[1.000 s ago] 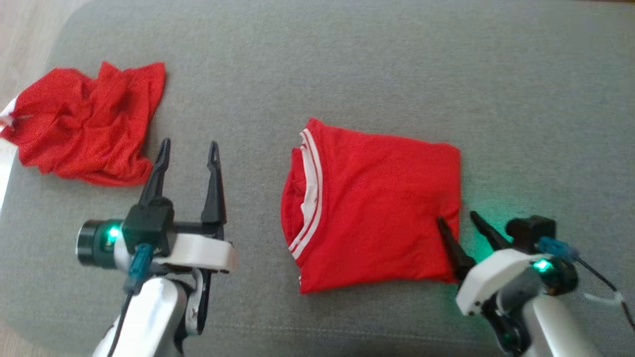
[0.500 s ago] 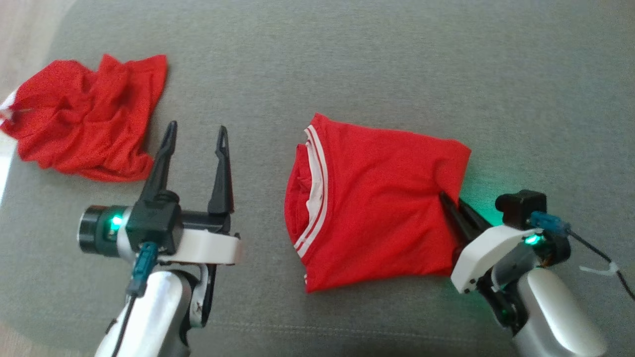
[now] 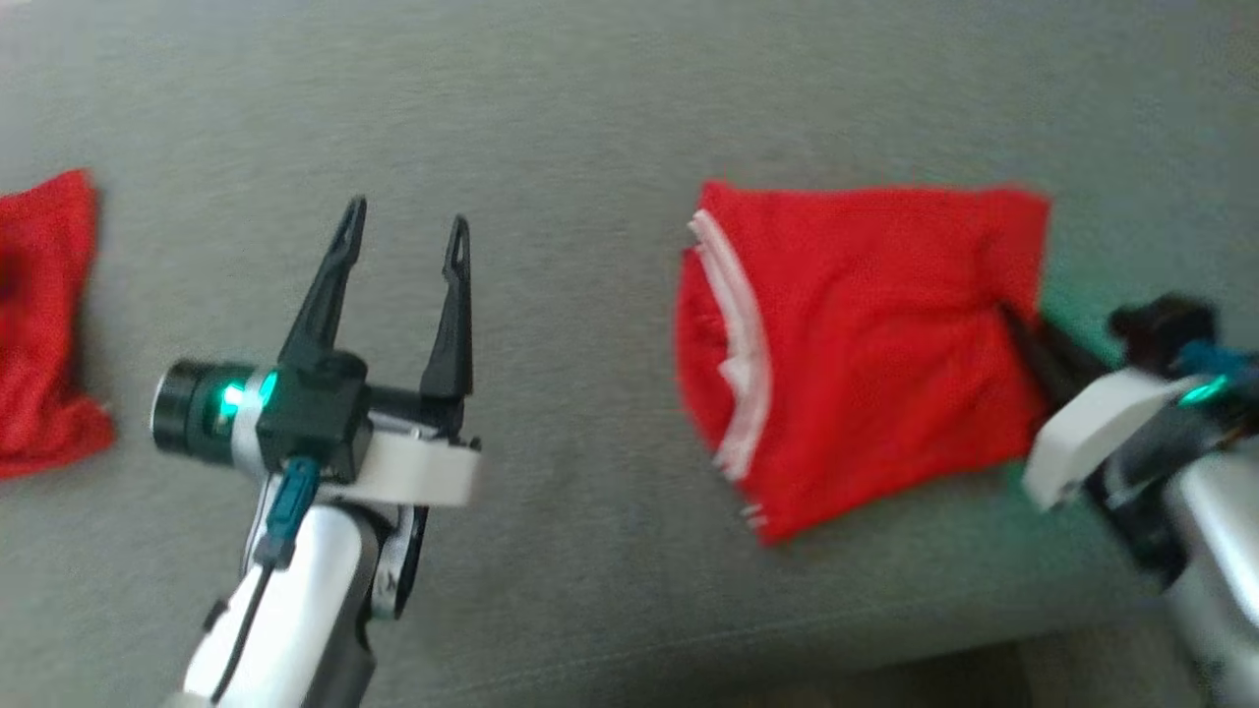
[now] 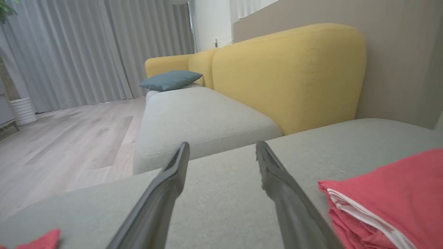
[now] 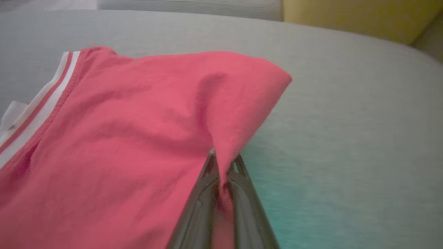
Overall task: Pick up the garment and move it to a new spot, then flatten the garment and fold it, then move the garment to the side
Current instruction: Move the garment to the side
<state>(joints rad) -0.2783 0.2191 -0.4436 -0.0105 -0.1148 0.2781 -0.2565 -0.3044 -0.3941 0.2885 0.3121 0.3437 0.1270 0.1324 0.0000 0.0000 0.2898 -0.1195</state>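
We're in a home here, a living room by every sign: a long sofa (image 4: pixel 193 65) with a mustard-yellow backrest (image 4: pixel 289 72) and a pale grey seat (image 4: pixel 200 117), and a blue-grey throw pillow (image 4: pixel 170 79) lying at its far end. Floor-length grey curtains (image 4: pixel 86 52) hang in folds behind, a light wooden floor (image 4: pixel 69 138) runs alongside, and a white ribbed planter (image 4: pixel 23 110) stands by the curtains. The garment (image 3: pixel 866 334) lies on the same grey upholstery (image 3: pixel 590 118).

Folded red garment (image 3: pixel 866 334), white-striped edge, on grey cushion, right edge pinched
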